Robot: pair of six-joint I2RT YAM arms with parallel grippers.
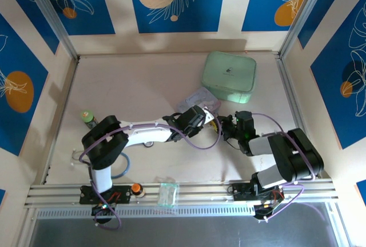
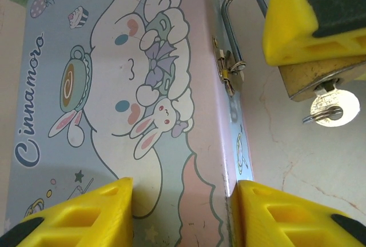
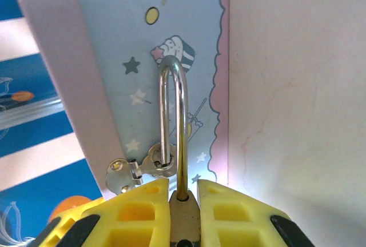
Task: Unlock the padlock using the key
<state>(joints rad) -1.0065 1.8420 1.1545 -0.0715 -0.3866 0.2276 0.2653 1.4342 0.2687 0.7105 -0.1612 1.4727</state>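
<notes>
Top view, table: pale and flat, with blue flower walls around it.
Top view, green box: sits at the far side, just behind the tin.
Top view, tin: lies near the middle of the table, partly under the left arm.
Top view, left gripper: reaches over the near side of the tin.
Top view, right gripper: points toward the left gripper, and the two tips are very close.
Left wrist view, tin: pale blue, with a white long-eared cartoon animal on the lid.
Left wrist view, fingers: the left gripper's yellow fingers stand about halfway apart. The lid shows between them, and I cannot tell if they press on it.
Left wrist view, padlock: a small brass block just beside the tin's right edge.
Left wrist view, loop: silver, and it goes through the tin's clasp.
Left wrist view, key: tiny and silver, stuck into the bottom of the padlock with its round head poking out.
Right wrist view, right gripper: squeezed tight on the padlock, with a yellow finger on each side.
Right wrist view, loop: points up along the tin's side and hooks through the clasp. I cannot tell if it is locked.
</notes>
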